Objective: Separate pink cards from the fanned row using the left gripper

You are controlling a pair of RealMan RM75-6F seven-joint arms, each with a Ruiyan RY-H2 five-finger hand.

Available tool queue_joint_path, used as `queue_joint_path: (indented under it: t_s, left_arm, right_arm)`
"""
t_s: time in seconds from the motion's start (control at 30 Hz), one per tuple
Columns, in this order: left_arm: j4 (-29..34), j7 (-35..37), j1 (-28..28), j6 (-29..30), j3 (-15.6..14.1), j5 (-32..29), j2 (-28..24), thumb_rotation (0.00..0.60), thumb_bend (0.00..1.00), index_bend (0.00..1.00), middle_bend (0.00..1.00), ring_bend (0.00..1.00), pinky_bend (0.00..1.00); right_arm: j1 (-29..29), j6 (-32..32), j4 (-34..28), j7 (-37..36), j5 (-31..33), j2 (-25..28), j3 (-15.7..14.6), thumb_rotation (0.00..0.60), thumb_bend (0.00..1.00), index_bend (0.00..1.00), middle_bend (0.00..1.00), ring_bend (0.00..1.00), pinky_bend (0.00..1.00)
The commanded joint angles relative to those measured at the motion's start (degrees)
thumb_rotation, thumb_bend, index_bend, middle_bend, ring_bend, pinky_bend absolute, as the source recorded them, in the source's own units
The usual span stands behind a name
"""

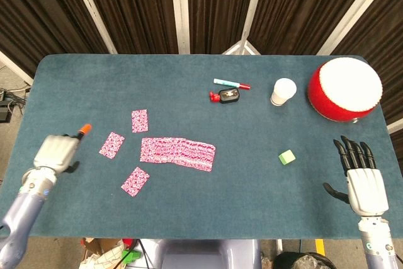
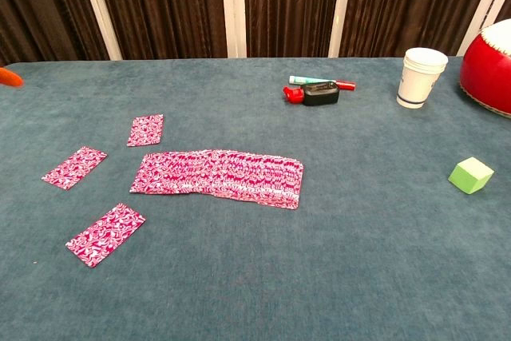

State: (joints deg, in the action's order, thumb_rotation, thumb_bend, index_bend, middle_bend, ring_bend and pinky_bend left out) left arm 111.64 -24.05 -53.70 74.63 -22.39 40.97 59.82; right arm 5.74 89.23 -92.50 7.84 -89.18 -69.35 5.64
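We see our left hand (image 1: 56, 153) near the table's left edge, fingers curled on nothing, one orange-tipped finger (image 1: 84, 130) extended. Three pink cards (image 1: 135, 181) lie apart right of it, beside the fanned row (image 1: 177, 153). Our right hand (image 1: 362, 179) hovers spread, empty.

No readable text anywhere I look. My cards (image 2: 217, 172) show only a pink-and-white pattern, no numbers. The cup (image 2: 420, 77), pen (image 2: 320, 81) and drum (image 1: 344, 89) carry no lettering I can make out.
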Motion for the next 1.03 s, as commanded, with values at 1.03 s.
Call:
queue_joint_path:
  t_s: [1.03]
  left_arm:
    - [-25.56, 13.42, 35.33, 23.28, 10.03, 32.2, 10.28, 0.6, 0.43, 0.11, 0.1, 0.09, 0.08]
  right_arm:
    - [0.17, -0.71, -0.33, 5.75, -0.08, 0.73, -0.39, 0.6, 0.13, 0.09, 0.07, 0.1, 0.07]
